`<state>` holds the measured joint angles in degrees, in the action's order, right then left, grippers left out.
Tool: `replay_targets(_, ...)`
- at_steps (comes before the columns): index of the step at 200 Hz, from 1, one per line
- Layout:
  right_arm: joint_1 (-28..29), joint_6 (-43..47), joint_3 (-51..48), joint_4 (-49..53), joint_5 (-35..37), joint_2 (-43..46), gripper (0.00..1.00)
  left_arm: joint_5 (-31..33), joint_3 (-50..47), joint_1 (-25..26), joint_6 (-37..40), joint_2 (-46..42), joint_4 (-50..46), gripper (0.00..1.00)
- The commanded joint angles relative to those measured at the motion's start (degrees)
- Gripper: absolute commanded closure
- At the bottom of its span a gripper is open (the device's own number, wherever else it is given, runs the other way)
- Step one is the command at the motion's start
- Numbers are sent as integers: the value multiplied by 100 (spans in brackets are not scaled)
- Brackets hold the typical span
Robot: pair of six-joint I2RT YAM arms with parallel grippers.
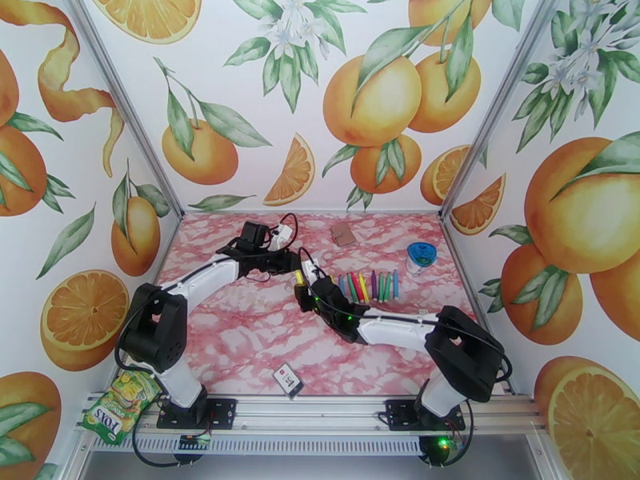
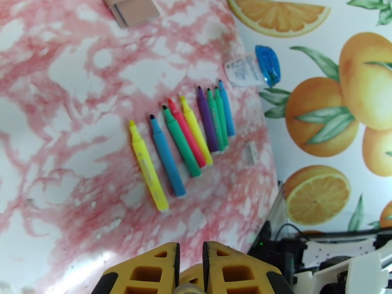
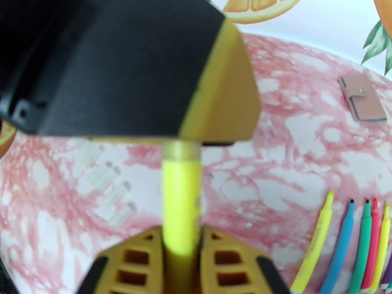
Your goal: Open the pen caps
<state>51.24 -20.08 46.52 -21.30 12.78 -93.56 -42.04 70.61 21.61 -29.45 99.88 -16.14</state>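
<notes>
Jaws of left gripper (image 2: 190, 256) pinched on short clear pen cap (image 3: 181, 150); jaws of right gripper (image 3: 181, 246) clamped on thin yellow plastic marker (image 3: 180, 202) bearing it, mid-table. Row of coloured markers (image 2: 182, 143) lies right of both, on pink marbled tabletop (image 2: 73, 69).

"FOXS" printed on green-yellow packet (image 1: 120, 403), print on black-and-white card (image 1: 289, 381) and on container label (image 2: 241, 70) too small to read

A: Slim plastic felt-tip markers (image 2: 182, 143) in the row?
B: Nine: three green, two yellow, two blue, one pink-red, one purple; one more yellow marker (image 3: 180, 207) aloft.
A: Else?
B: One round blue-lidded container (image 2: 268, 64), one tan wallet (image 2: 131, 8), one black-and-white card (image 1: 289, 381).
</notes>
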Motion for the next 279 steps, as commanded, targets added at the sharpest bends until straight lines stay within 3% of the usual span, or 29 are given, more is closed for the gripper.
replay_targets(1,140,135,-213,96,-93,38,100,737,401,-368,-89,128,453,100)
replay_targets(122,237,269,-469,-100,153,75,100,626,746,-877,-261,278,457,100)
replay_targets(160,237,294,-473,-48,234,135,100,699,846,-941,203,171,-72,100)
replay_targets(192,236,286,-344,240,555,145,100,1455,1019,-965,1075,-55,-1225,100)
replay_targets(226,161,139,-101,677,836,60,100,2741,1062,-1000,1746,-298,-2220,100)
replay_targets(279,-26,-192,410,1383,973,-317,100,3964,747,-1115,2066,-486,-2769,100)
